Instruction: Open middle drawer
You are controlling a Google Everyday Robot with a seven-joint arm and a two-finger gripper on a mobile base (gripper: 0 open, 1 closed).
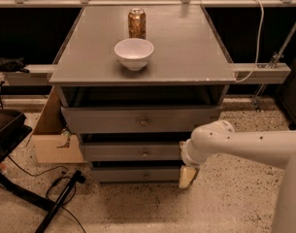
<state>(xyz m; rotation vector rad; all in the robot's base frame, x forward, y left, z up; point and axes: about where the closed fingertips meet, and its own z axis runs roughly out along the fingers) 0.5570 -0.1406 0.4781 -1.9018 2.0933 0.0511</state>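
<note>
The middle drawer (133, 152) is a wide grey drawer front with a small round metal knob (145, 153), between a taller top drawer (138, 120) and a lower bottom drawer (138, 174). It looks shut. My white arm (244, 147) reaches in from the right. My gripper (187, 176) hangs at the cabinet's lower right corner, level with the bottom drawer, to the right of the knob and apart from it.
A white bowl (134, 53) and a drink can (137, 23) stand on the grey cabinet top (186, 47). A cardboard box (53, 140) sits left of the cabinet. A black stand and cables (45, 198) lie on the speckled floor at the left.
</note>
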